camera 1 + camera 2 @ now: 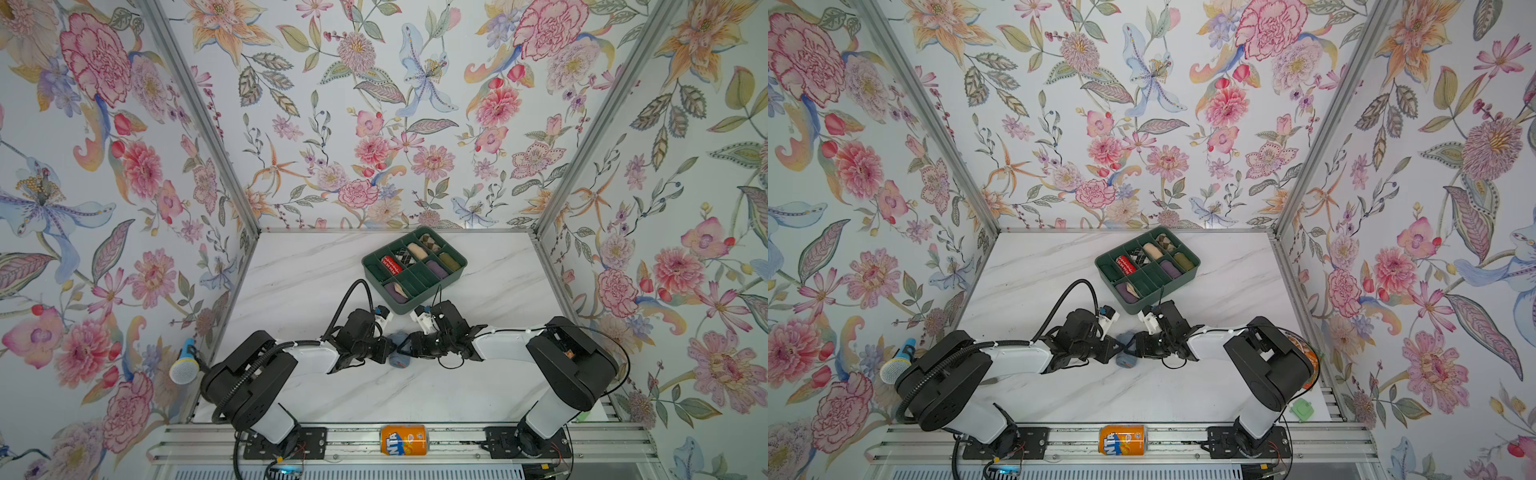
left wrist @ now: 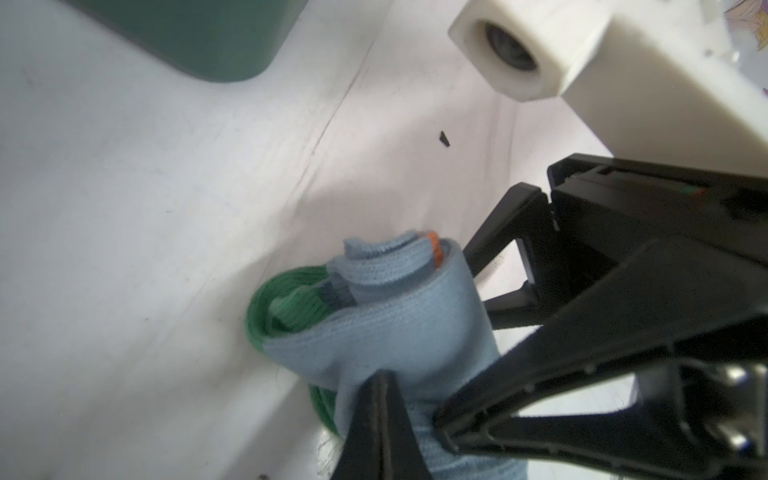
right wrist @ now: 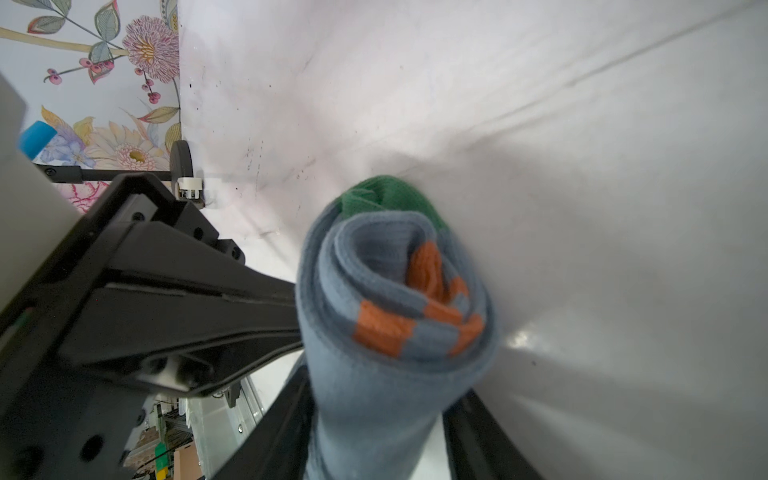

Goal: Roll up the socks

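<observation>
The left gripper (image 3: 291,309) has its jaws pinched tight on one end of the socks (image 3: 386,291) — a grey-blue roll with green and orange showing, at the middle of the desk (image 1: 291,291) between both arms. The right gripper (image 1: 409,345) straddles the other end — jaws parted, with desk visible beside one finger.
</observation>
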You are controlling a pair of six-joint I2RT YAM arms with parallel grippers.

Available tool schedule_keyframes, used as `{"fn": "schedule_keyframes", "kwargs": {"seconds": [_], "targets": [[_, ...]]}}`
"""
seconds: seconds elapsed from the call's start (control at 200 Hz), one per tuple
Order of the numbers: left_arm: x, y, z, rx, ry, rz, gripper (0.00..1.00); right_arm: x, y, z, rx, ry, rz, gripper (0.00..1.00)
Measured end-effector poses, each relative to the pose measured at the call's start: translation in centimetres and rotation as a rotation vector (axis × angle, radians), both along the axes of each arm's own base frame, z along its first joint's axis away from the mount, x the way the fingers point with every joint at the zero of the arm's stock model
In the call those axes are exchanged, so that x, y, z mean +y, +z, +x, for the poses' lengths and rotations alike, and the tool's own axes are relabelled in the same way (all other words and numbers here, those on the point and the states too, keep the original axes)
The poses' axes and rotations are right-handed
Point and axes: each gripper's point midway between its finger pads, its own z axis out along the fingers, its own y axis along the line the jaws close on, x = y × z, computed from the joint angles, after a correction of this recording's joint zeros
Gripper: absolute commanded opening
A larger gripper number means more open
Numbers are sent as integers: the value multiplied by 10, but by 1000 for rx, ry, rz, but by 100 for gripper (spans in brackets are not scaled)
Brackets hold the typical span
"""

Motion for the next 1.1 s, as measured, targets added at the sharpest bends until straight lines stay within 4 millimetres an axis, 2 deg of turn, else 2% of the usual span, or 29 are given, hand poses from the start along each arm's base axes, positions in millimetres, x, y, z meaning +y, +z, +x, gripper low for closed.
{"fn": "schedule_keyframes", "kwargs": {"seconds": [0.52, 0.831, 0.921, 1.036, 1.101], "targets": [[-1, -1, 0, 0, 9, -28, 0, 5, -3, 5, 0, -26, -15, 51], [2, -4, 5, -6, 36, -30, 0, 13, -6, 8, -20, -12, -73, 43], [3, -4, 6, -8, 43, -30, 0, 15, -7, 9, -23, -6, -74, 37], [4, -5, 7, -8, 49, -36, 0, 14, -10, 11, -28, -10, -93, 21], [4, -5, 7, -8, 52, -39, 0, 15, -9, 12, -29, -9, -96, 18]]}}
